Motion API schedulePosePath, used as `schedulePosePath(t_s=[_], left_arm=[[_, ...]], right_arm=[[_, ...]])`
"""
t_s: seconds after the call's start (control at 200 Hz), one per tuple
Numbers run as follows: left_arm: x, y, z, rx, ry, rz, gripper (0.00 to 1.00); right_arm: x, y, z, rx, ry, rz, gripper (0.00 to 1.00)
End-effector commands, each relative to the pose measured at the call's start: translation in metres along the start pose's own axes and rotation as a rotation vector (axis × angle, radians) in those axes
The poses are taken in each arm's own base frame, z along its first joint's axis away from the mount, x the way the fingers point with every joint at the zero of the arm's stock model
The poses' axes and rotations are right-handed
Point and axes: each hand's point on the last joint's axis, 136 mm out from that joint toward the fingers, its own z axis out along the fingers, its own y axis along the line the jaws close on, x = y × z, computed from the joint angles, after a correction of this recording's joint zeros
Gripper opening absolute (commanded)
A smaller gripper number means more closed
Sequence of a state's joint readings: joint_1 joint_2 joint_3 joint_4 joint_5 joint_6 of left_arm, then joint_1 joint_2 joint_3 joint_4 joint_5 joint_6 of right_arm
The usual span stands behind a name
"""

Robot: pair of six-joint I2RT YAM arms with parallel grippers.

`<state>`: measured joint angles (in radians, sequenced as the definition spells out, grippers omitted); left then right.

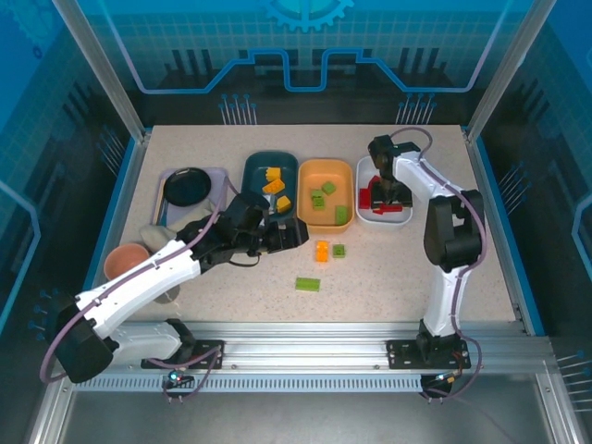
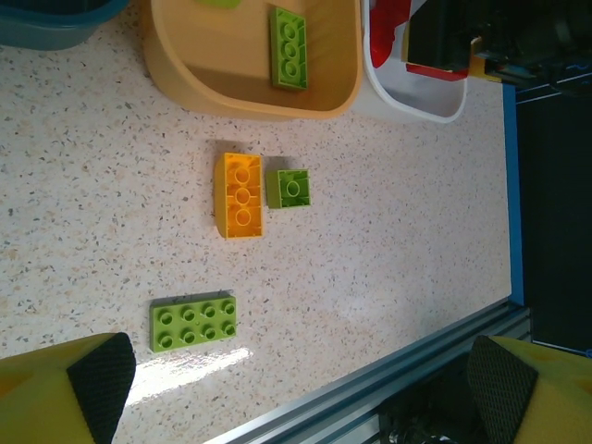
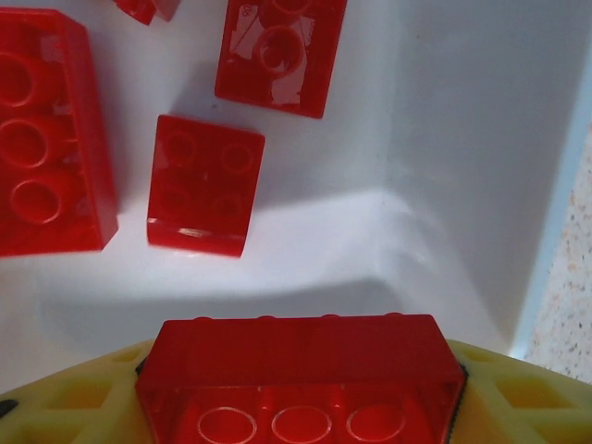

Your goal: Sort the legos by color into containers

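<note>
Speckled beige tabletop [image 1: 416, 268] inside a blue-panelled enclosure [image 1: 305, 55]. Across its far half we recorded three shallow rounded-rectangular plastic bins in a row: a dark teal bin [image 1: 256, 190] holding orange-yellow bricks [image 1: 271, 181], an orange bin [image 1: 313, 174] holding green bricks [image 1: 328, 188], and a white bin [image 1: 379, 221] holding red bricks [image 3: 55, 139].

In front of the bins three pieces lay loose. An orange-yellow rectangular plastic brick [image 2: 242, 195] had a small green square plastic brick [image 2: 289, 188] just beside it, not touching. A flat green eight-stud plastic plate [image 2: 193, 322] lay apart from both, nearer the front rail [image 1: 370, 328].

The left fingers [image 2: 55, 388] stood wide apart and empty above the tabletop, near these pieces. The right fingers [image 3: 79, 407] were clamped on a red rectangular plastic brick [image 3: 301, 365] inside the white bin; we could not tell whether it touched the bin floor.
</note>
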<state>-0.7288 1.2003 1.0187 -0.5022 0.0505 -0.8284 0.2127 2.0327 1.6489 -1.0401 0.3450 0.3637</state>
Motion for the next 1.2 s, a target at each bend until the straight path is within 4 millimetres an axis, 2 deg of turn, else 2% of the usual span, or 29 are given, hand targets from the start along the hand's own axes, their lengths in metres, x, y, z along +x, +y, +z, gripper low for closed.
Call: schedulePosePath(t_s=[0.0,0.165,0.445,0.64,0.73,0.86,0.97,1.11,1.195], left_arm=[[-0.004,-0.014,-0.004,0.038,-0.008,0.029,0.96],[-0.003,-0.011,-0.004,0.025,-0.007,0.022,0.96],[-0.003,-0.008,-0.005,0.016,-0.009,0.023,0.97],[-0.003,-0.009,-0.004,0.014,-0.008,0.022,0.96],[-0.004,-0.006,-0.006,-0.002,-0.013,0.018,0.97],[-0.006,0.001,-0.01,-0.038,-0.03,0.012,0.96],[-0.008,0.008,-0.016,-0.073,-0.05,0.011,0.96],[-0.011,0.02,-0.022,-0.128,-0.066,0.0,0.96],[-0.011,0.028,-0.021,-0.154,-0.051,-0.034,0.95]], right_arm=[[-0.005,-0.007,0.005,0.044,0.035,-0.065,0.45],[-0.005,-0.014,0.016,0.117,0.068,-0.101,0.44],[-0.004,-0.02,0.017,0.191,0.086,-0.189,0.48],[-0.003,-0.011,0.023,0.203,0.097,-0.221,0.63],[-0.005,-0.009,0.019,0.216,0.085,-0.23,0.71],[-0.014,-0.001,-0.007,0.206,0.007,-0.23,0.79],[-0.022,0.005,-0.041,0.176,-0.083,-0.213,0.83],[-0.022,0.011,-0.084,0.118,-0.187,-0.178,0.83],[-0.014,0.021,-0.117,0.007,-0.291,-0.145,0.8]])
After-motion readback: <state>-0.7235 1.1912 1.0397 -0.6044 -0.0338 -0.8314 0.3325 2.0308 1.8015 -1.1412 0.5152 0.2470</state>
